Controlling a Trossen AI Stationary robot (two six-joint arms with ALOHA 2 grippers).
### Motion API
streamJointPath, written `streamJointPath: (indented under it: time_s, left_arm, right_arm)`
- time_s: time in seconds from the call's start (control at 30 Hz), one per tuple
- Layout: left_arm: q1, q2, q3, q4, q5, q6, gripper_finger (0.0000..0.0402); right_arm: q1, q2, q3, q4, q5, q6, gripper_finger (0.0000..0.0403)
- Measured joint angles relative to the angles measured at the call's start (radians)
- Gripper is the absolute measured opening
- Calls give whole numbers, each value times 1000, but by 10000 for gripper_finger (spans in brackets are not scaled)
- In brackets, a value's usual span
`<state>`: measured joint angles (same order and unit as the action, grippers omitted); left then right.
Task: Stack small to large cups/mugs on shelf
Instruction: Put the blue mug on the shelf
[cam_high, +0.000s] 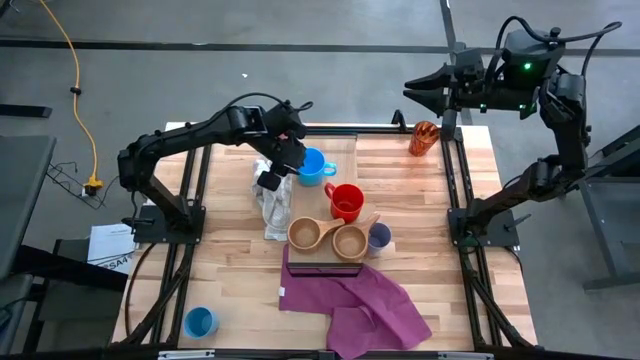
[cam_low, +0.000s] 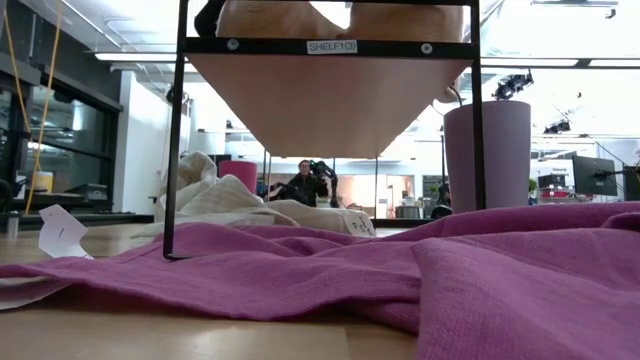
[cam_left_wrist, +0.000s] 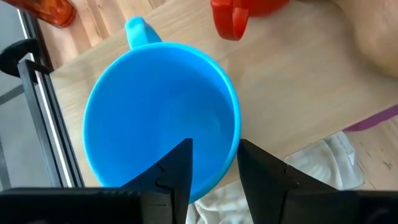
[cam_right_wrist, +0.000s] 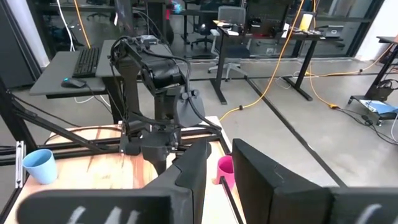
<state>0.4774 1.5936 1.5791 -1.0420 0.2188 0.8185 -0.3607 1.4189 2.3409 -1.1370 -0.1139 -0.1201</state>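
Observation:
A blue mug (cam_high: 313, 165) (cam_left_wrist: 158, 118) stands upright on the far part of the light-wood shelf (cam_high: 338, 150). My left gripper (cam_high: 287, 160) (cam_left_wrist: 214, 171) is open over it, pointing steeply down. One finger (cam_left_wrist: 177, 171) is inside the mug and the other (cam_left_wrist: 264, 177) is outside its wall; no touch shows. A red mug (cam_high: 346, 202) and two tan wooden cups (cam_high: 304, 234) (cam_high: 349, 241) stand farther along the shelf, and a lavender tumbler stands on the table just right of it. My right gripper (cam_high: 420, 92) (cam_right_wrist: 214, 171) is open and raised beyond the table's far right corner.
An orange-red tumbler (cam_high: 424, 137) stands at the far right and a second blue cup (cam_high: 200, 322) at the near left. A white cloth (cam_high: 270, 205) lies left of the shelf. A purple cloth (cam_high: 360, 300) lies at the shelf's near end. A magenta cup (cam_right_wrist: 225, 171) shows near the table's edge.

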Motion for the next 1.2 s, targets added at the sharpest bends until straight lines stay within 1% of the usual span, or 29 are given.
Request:
streamJointPath:
  time_s: [0.23, 0.33, 0.43, 0.63, 0.67, 0.87, 1.0, 1.13, 1.2]
  left_arm:
    - [0, 0, 0, 0, -3, 5, 115]
    - [0, 0, 0, -1, -3, 9, 105]
    - [0, 0, 0, -2, -3, 15, 80]
    - [0, 0, 0, -11, 6, 25, 13]
    - [0, 0, 0, -10, 6, 27, 8]
    - [0, 0, 0, -33, 10, 29, 15]
    - [0, -11, 2, -116, 10, 73, 5]
    - [0, -36, 2, -176, 4, 96, 11]
    - [0, -54, 0, -190, 5, 97, 8]
  right_arm:
    - [0, 0, 0, 0, 0, 0, 69]
    - [0, 0, 0, 0, 0, 0, 69]
    - [0, 0, 0, 0, 0, 1, 69]
    - [0, 0, 0, 0, 0, 8, 69]
    - [0, 0, 0, 0, 0, 8, 69]
    - [0, 0, 0, -3, 0, 8, 69]
    - [0, 0, 0, -12, 0, 9, 69]
    - [0, 0, 0, -31, 16, 10, 69]
    - [0, 0, 0, -38, 33, 11, 69]
